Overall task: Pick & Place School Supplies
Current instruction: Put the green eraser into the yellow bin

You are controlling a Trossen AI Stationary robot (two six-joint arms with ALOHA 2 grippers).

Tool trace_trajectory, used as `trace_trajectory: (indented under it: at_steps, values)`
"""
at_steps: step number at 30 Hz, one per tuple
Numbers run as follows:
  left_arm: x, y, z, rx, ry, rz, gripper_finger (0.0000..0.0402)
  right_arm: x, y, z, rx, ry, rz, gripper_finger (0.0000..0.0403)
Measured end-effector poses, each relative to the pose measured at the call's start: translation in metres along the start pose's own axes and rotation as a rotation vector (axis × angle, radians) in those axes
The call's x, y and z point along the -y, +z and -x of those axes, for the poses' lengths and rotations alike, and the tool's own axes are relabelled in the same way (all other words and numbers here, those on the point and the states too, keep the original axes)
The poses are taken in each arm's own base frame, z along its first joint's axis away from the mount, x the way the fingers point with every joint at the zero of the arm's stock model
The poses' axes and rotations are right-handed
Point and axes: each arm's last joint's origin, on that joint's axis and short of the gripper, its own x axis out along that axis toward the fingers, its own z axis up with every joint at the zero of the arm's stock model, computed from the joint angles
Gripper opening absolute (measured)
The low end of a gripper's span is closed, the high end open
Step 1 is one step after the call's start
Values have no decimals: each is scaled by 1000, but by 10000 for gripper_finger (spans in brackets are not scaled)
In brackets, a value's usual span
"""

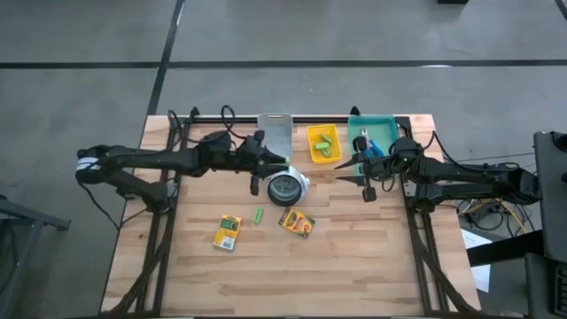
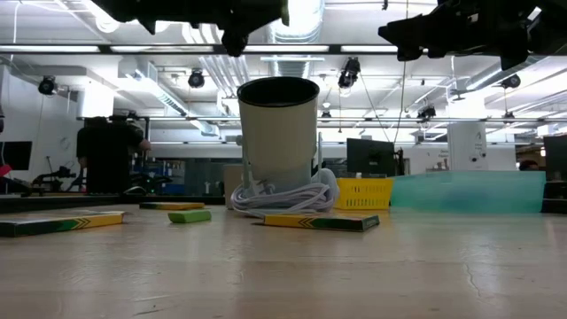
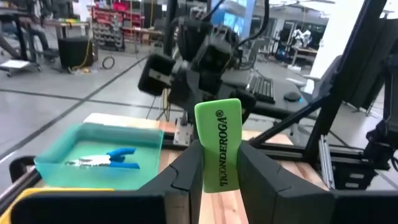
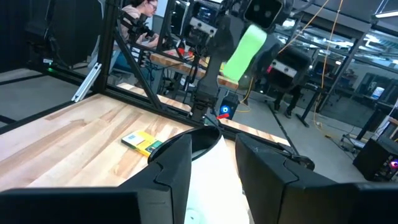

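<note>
Our left gripper, clamped on an upright light-green eraser stick, hovers beside the yellow bin; our right gripper holds nothing, part-open.

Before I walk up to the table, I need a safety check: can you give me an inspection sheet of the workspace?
Surface: pale wooden table, flat.
Job's things: two yellow-and-green crayon boxes and one light-green stick loose on the wood; more green pieces in the yellow bin; blue-handled pliers in the teal bin.
Clutter: white cylindrical cup.
Grippers: left gripper, raised over the cup, shut on a green eraser; right gripper, raised beside the teal bin, open and empty.
Cables: white cord coiled round the cup's base; loose wires off the right edge.
Surroundings: person in dark top, far off.
</note>
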Motion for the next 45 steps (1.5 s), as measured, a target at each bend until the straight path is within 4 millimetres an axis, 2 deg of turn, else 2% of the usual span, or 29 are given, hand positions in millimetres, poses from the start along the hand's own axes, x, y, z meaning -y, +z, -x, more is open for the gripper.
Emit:
trace_trajectory:
  at_steps: [7,14,20,25,28,30,34,40,45]
  values:
    - [0,-8,-6,-34,-56,-3,85,0,0,0,0,0,0,130]
    - [1,-4,-5,-9,-88,-22,85,0,0,0,1,-1,31,122]
    - [1,-4,-5,-8,-86,-22,85,0,1,0,11,-3,-51,115]
    - [1,-4,-5,-7,-79,-22,85,6,19,1,193,-45,-254,108]
    - [1,-4,-5,-6,-74,-22,85,11,32,3,350,-118,-280,104]
    - [1,-4,-5,-6,-70,-21,85,13,35,2,390,-146,-288,101]
    - [0,-4,-5,-4,-57,-20,85,19,33,-10,326,-148,-346,101]
    - [0,-4,-5,-4,-56,-20,85,39,46,-39,293,-142,-382,121]
    - [0,-4,-5,-3,-56,-20,85,53,49,-66,108,-112,-477,151]
